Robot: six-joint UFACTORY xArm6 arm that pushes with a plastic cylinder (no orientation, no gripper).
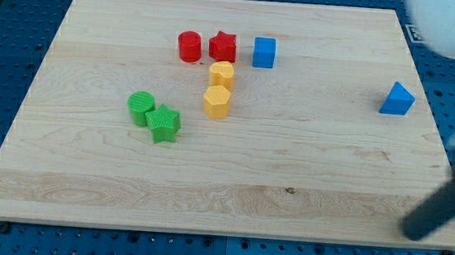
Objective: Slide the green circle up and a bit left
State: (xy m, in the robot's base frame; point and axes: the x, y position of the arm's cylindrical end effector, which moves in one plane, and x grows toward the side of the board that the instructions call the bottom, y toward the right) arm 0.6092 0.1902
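The green circle (140, 107) lies on the wooden board (305, 165), left of centre. A green star (163, 124) touches it at its lower right. My tip (414, 230) is the blurred end of the dark rod near the board's bottom right corner, far to the right of and below the green circle, touching no block.
A red circle (189, 46), a red star (223, 46) and a blue cube (264, 52) form a row near the top. Two yellow blocks (221, 74) (216, 102) stand one behind the other on the board below the red star. A blue triangle (396, 99) sits at the right.
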